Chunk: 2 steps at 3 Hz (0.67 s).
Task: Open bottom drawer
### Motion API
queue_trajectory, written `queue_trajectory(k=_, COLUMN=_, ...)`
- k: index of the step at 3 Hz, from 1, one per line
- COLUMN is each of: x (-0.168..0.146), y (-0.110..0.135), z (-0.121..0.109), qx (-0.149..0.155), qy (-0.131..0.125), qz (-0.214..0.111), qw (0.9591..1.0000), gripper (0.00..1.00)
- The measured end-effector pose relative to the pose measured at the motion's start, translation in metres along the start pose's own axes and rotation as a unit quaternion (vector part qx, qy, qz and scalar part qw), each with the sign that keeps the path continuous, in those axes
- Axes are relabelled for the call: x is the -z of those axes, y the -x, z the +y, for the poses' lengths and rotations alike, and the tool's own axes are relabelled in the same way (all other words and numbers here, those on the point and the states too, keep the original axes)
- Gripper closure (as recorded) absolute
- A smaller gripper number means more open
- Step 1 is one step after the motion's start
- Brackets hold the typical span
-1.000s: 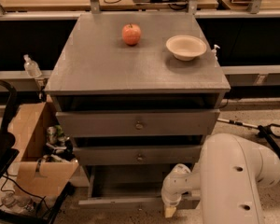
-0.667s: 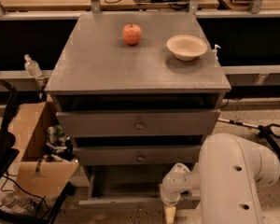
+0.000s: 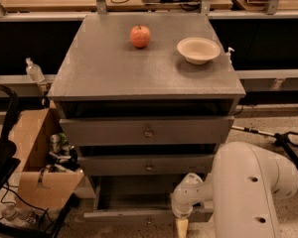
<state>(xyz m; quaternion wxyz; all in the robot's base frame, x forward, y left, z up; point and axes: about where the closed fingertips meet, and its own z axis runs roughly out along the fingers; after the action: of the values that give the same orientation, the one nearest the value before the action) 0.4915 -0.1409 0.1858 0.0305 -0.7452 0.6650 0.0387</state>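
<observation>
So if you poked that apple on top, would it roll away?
Probably yes: the apple is round and sits on a flat cabinet top, so it would likely roll. It looks firm, not squishy. The tool is far below it, down by the bottom drawer.

drawers: three, counting the bottom drawer [image 3: 129, 215]
apple [image 3: 140, 36]: one
bowl [image 3: 198, 50]: one
gripper [image 3: 181, 227]: one, low at the bottom drawer's front
</observation>
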Motion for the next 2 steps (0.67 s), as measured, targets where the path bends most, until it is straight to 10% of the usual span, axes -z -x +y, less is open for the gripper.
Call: queue_trajectory(k=2, x=-0.0029, y=0.0003, z=0.0034, qx=0.0, qy=0.003, qz=0.0, qw=1.0, gripper=0.5)
